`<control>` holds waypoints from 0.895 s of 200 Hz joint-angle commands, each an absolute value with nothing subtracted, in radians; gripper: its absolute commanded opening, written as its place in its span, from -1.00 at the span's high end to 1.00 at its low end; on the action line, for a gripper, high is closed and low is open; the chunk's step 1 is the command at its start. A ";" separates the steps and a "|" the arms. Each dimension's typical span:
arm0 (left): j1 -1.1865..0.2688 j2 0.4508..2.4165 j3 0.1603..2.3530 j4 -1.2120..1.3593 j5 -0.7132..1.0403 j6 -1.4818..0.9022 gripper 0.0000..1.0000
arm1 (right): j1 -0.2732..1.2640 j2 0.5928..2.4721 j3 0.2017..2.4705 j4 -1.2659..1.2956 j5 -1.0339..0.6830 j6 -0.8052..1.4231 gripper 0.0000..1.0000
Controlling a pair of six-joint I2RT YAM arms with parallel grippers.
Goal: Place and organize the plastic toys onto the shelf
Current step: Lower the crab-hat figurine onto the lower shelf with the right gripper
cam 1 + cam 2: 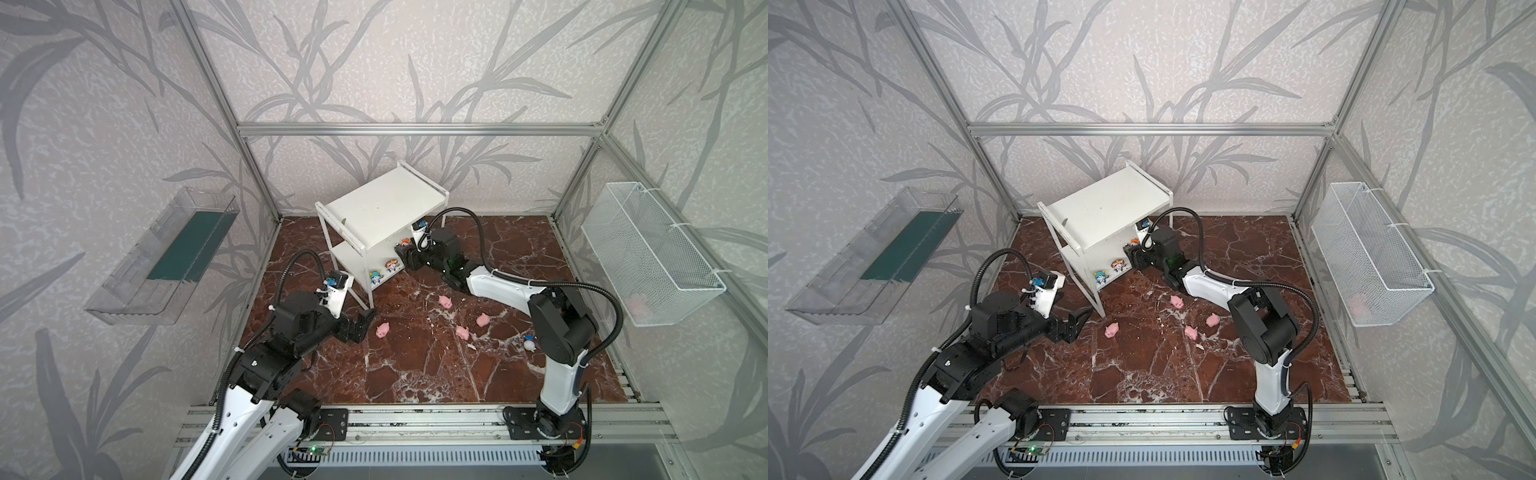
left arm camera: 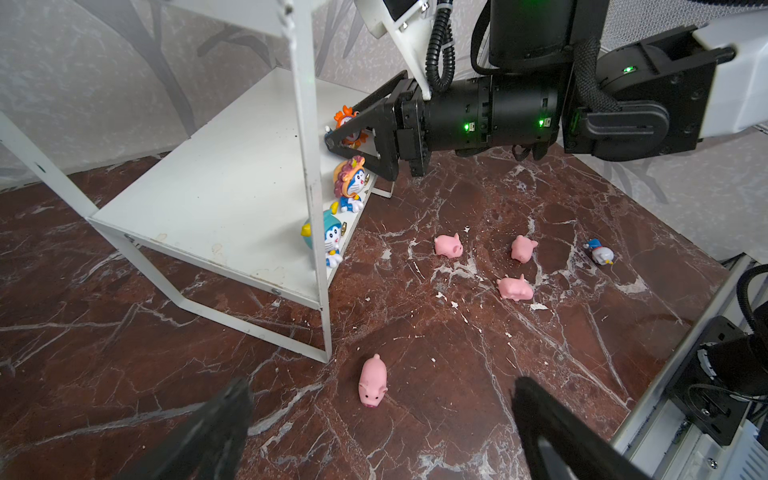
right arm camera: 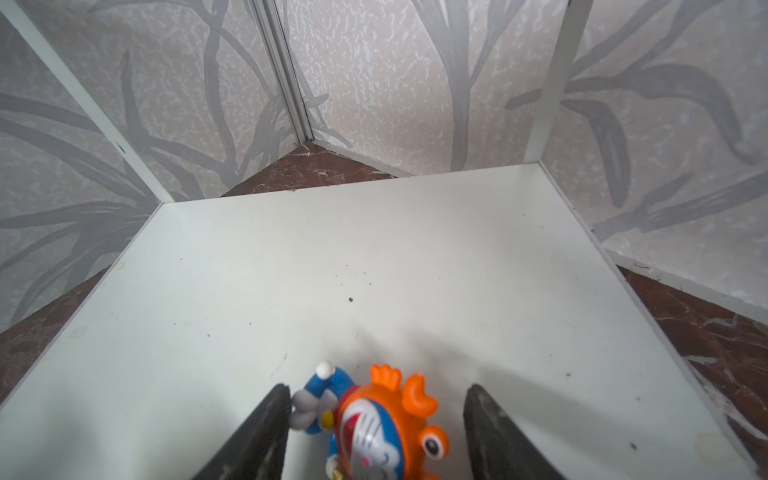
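Setting an orange figurine (image 3: 386, 428) down on the shelf's (image 1: 386, 203) lower board, at the edge facing the right arm. Right hand (image 3: 376, 390) released around it: one finger touching, the other clear. Best finished by backing straight out, level, without clipping the two figurines (image 2: 351, 183) lined along the same edge. Left hand (image 2: 382, 382) spread wide above the nearest pig (image 2: 372, 380) on the surface. Left to shelve: three more pigs (image 2: 514, 287) mid-surface and a toppled figurine (image 2: 600, 253) near its right edge.
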State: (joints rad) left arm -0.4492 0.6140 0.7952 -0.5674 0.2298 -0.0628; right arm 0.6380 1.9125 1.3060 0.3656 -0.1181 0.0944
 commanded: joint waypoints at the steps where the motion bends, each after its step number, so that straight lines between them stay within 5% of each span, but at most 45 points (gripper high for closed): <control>1: -0.443 0.615 0.782 -0.556 0.232 -0.055 -0.99 | 0.642 1.890 1.282 0.372 -0.093 0.065 -0.28; 108: -0.443 0.621 0.785 -0.557 0.238 -0.057 -0.98 | 0.628 1.760 1.141 0.470 -0.100 0.000 -0.22; 150: -0.443 0.620 0.785 -0.557 0.239 -0.058 -0.99 | 0.620 1.793 1.188 0.449 -0.144 0.027 -0.58; 179: -0.443 0.618 0.784 -0.557 0.237 -0.057 -0.99 | 0.621 1.825 1.223 0.441 -0.135 0.047 -0.65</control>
